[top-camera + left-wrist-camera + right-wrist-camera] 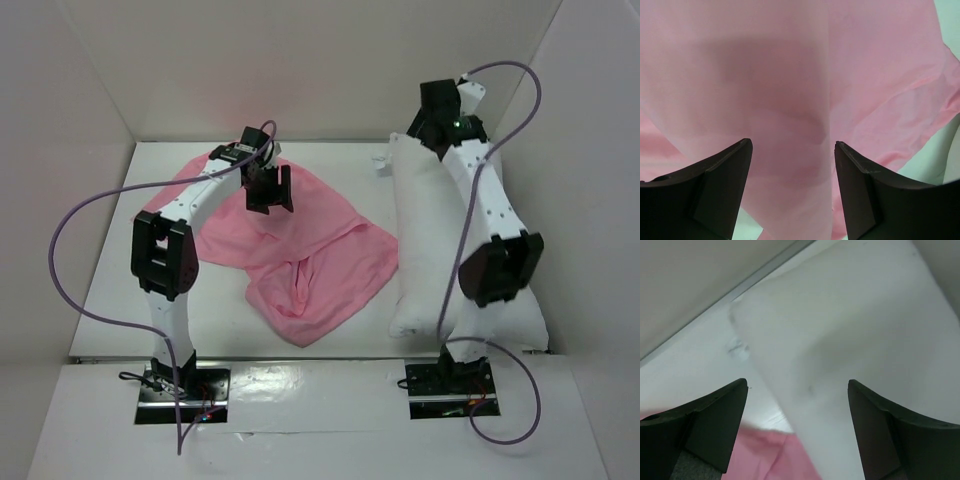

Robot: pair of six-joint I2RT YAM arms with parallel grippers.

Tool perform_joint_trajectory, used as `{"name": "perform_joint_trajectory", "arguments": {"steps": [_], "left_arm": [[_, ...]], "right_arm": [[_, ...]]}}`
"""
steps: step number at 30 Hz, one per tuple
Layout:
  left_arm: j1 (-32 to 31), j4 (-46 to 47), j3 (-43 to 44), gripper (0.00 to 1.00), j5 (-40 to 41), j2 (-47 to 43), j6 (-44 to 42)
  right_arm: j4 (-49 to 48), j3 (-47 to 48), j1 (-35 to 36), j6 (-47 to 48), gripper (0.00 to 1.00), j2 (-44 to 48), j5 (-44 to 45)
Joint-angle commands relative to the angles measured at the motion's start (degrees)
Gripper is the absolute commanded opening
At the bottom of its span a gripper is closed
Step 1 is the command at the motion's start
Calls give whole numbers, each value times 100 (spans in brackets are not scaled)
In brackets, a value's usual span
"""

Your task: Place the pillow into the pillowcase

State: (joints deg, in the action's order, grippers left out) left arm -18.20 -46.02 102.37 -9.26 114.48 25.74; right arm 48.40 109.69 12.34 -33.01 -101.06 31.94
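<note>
Hovering with fingers apart: left gripper (792,147) over the pillowcase (310,270) at centre frame, right gripper (797,385) over the pillow (425,230) at upper right.

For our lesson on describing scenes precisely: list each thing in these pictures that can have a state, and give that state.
pillowcase: lying flat and rumpled on the table, not gripped.
pillow: lying lengthwise on the table's right side, outside the pillowcase, not gripped.
left fingers: open, above the pillowcase, holding nothing.
right fingers: open, over the pillow's far end, holding nothing.
</note>
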Motion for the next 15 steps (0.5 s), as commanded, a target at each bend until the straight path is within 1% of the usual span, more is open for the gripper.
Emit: {"name": "perform_joint_trajectory", "arguments": {"steps": [1, 2, 3, 4, 5, 7, 8, 9, 10, 12, 15], "left_arm": [[-17, -12, -23, 79, -76, -417, 54], [-17, -12, -24, 79, -7, -417, 54], [-17, -12, -24, 79, -6, -417, 54], [-17, -12, -93, 79, 55, -470, 54], [-17, -12, -94, 77, 56, -470, 54], [-17, -12, -155, 76, 117, -540, 2], [-17, -12, -156, 74, 169, -540, 2], [-17, -12, -156, 74, 170, -601, 2], [-17, -12, -208, 74, 222, -602, 2], [-17, -12, -261, 73, 275, -716, 2], [-17, -12, -313, 71, 275, -786, 2]], "right_arm": [[221, 1469, -521, 488, 88, -1484, 94], [309, 1833, -583, 541, 88, -1835, 93], [397, 2159, -653, 620, 92, -2474, -12], [459, 2693, -654, 682, 92, -2750, -361], [460, 2881, -723, 856, 89, -3162, -965], [189, 2857, -785, 1042, 82, -3350, -1740], [13, 2700, -786, 1312, 61, -3350, -2197], [-206, 2507, -733, 1463, 48, -3263, -3054], [-583, 2122, -733, 1552, 33, -3176, -3358], [-884, 1794, -444, 1842, 0, -2869, -3703], [-1026, 1617, 4, 2262, 0, -2657, -4107]]}}
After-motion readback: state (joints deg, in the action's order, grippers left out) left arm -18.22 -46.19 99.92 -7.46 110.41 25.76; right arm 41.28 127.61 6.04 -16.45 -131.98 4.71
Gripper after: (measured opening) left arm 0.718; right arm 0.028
